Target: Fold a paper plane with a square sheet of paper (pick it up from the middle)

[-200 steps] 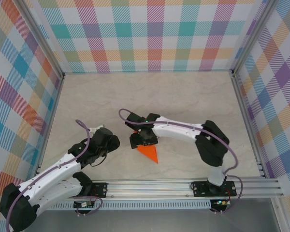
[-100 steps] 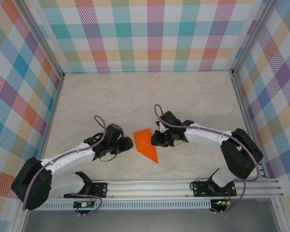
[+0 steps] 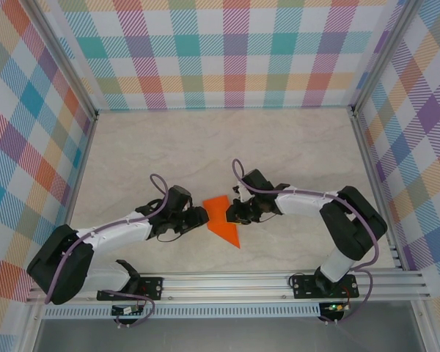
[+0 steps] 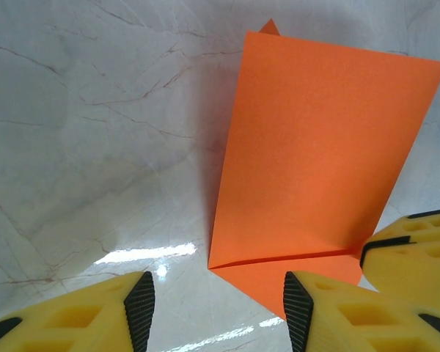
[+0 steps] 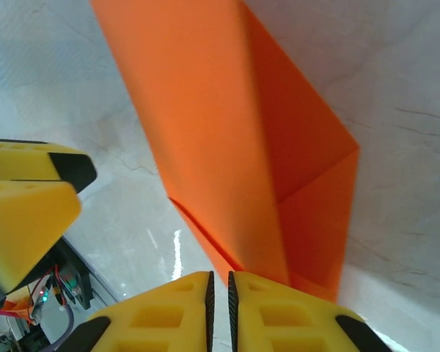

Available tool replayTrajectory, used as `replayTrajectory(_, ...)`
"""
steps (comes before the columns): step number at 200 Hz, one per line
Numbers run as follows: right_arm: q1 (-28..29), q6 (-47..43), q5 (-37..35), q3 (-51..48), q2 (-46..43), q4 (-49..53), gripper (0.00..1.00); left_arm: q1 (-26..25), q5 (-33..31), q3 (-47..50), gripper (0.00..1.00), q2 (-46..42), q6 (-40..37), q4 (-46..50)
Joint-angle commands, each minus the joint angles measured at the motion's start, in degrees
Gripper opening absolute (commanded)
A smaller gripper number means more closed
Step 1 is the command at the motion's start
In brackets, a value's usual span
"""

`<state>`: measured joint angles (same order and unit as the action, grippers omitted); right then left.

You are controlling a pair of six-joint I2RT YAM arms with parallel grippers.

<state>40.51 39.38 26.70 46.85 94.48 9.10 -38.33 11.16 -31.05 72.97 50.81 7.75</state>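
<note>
currently the fold looks partway made. the sheet of paper (image 3: 221,220) lies on the table (image 3: 205,147) in the lower middle of the overhead view, creased into a narrower shape with its point toward the bottom of the frame. the left gripper (image 3: 198,215) sits just beside its left edge and the right gripper (image 3: 233,213) at its right edge.

in the left wrist view that gripper's fingers (image 4: 139,308) stand moderately apart with nothing between them, and the sheet's creased corner lies just ahead of the gap. in the right wrist view the fingers (image 5: 253,304) are pressed almost together. the paper's near edge runs down into the slit, so they seem to be nipping it.

the step in hand looks like taking both sides to lift or turn a flap. next, the left fingers would need to slide in low and close on the left edge without shoving the thin sheet.

whether paper truly sits between the right pads is hard to make out. the sheet's lower corner is cut off behind that finger, and the layers underneath are hidden.
</note>
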Motion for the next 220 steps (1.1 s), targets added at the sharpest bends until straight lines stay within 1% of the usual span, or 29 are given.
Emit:
replayTrajectory(1, -1.31, -1.27, 2.04, -2.3, 1.1, -2.98, 0.16, 0.45, 1.46, -2.21, 0.53, 1.36, 0.61, -0.71)
replayTrajectory(78, -3.91, -0.35, 3.79, -7.01, 4.75, -8.46, 0.16, -0.67, 3.34, -4.53, 0.54, 6.77, 0.95, -3.49)
replayTrajectory(179, -4.74, 0.25, 2.8, -8.58, 4.31, -8.61, 0.16, -2.23, 5.34, -5.58, 0.54, 12.84, 3.28, -9.28)
replayTrajectory(220, -4.87, 1.01, 2.33, -8.99, 4.17, -9.07, 0.17, -2.71, 5.38, -5.6, 0.48, 13.1, 4.39, -11.07)
